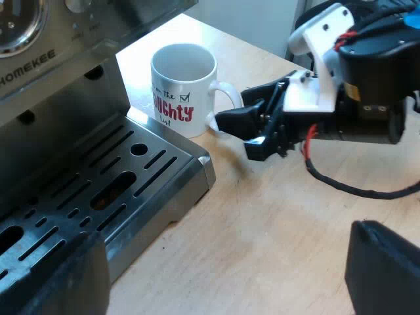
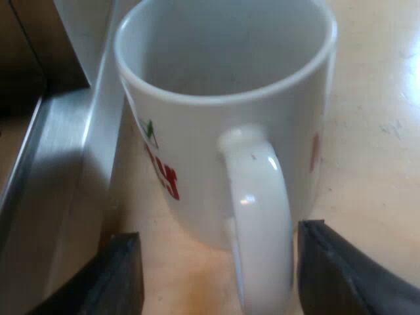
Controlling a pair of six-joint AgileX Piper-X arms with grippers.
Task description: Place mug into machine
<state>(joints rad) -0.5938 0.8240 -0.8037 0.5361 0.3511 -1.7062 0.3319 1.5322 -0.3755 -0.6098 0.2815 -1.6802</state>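
Your left gripper hangs with its fingers wide apart and nothing between them, over the corner of the drip tray. It does no work on the mug. Behind the tray stands the espresso machine.

The mug stands upright and empty on the table, just beside the tray's corner and not on the tray. In the left wrist view, with the mug as dial centre, the tray lies at about 8 o'clock. The mug's handle sticks out at about 4 o'clock.

Your right gripper comes in from that same 4 o'clock side. Its fingers are spread, one on each side of the handle and not clamped. One finger is very close to the handle; I cannot tell whether it touches.

Progress, as a judgement: early. Only the grasp is lined up. You have yet to close on the handle, lift, carry toward 8 o'clock, set the mug on the tray and let go.
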